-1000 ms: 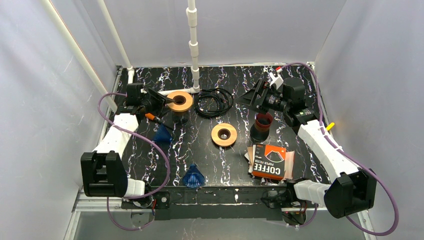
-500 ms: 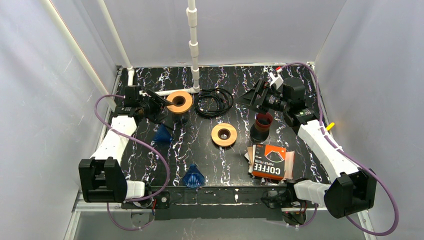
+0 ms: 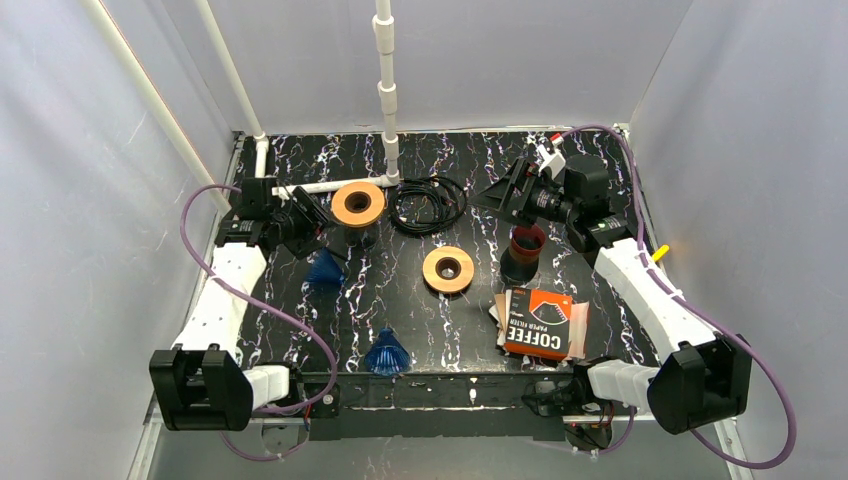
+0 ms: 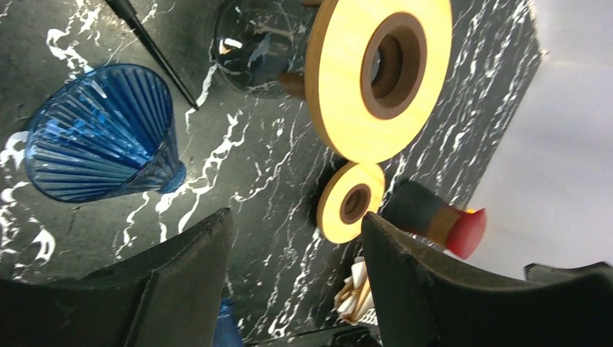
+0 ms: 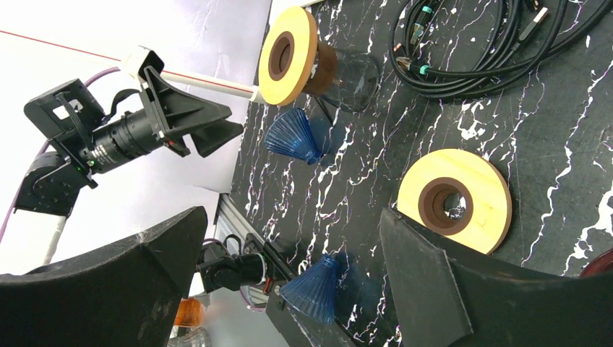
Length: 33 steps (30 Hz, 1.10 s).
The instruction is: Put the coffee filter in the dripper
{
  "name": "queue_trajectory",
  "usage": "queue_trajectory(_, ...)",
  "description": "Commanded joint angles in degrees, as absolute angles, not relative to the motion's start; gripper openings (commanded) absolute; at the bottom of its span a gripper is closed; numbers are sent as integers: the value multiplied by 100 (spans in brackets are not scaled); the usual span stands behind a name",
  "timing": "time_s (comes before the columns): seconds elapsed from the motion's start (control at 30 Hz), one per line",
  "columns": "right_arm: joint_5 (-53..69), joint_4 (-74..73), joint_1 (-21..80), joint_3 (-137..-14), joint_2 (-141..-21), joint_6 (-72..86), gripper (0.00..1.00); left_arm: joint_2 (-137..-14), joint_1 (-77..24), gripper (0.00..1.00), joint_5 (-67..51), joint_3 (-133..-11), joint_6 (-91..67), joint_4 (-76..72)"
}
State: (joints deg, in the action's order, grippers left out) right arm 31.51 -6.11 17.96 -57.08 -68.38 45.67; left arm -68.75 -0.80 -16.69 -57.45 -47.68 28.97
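The coffee filter pack [image 3: 540,322], orange and black, lies at the front right with brown paper filters [image 3: 497,312] fanned out beneath it. Two blue ribbed drippers lie on their sides: one [image 3: 325,270] at the left, one [image 3: 387,352] near the front edge. My left gripper [image 3: 318,222] hovers open and empty just left of a wooden ring on a glass carafe [image 3: 358,203]. In the left wrist view, the near dripper [image 4: 101,141] lies up and left of the gripper [image 4: 296,217]. My right gripper [image 3: 500,195] hangs open and empty above the back right.
A second wooden ring [image 3: 448,269] lies mid-table. A dark cup with a red rim [image 3: 524,250] stands beside the filter pack. A coil of black cable [image 3: 428,203] lies at the back, by a white pipe post [image 3: 386,90]. White walls enclose three sides.
My left gripper has opened wider and drawn back to the left, away from the wooden ring on the carafe. The ring stays put. The right arm has not moved.
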Motion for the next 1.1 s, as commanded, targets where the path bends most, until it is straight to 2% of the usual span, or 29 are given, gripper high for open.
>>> queue_trajectory(0.0,3199,-372,1759,-5739,-6882,4534,99,-6561,-44,63,-1689,-5942,-3898,3518)
queue_trajectory(0.53,3252,-268,1758,-5619,-6911,4579,98,-6050,-259,65,-2214,-5569,-3752,3727)
queue_trajectory(1.07,3217,-436,1758,-5578,-6788,4545,100,-6768,-2145,66,-1663,-5783,-4471,3483)
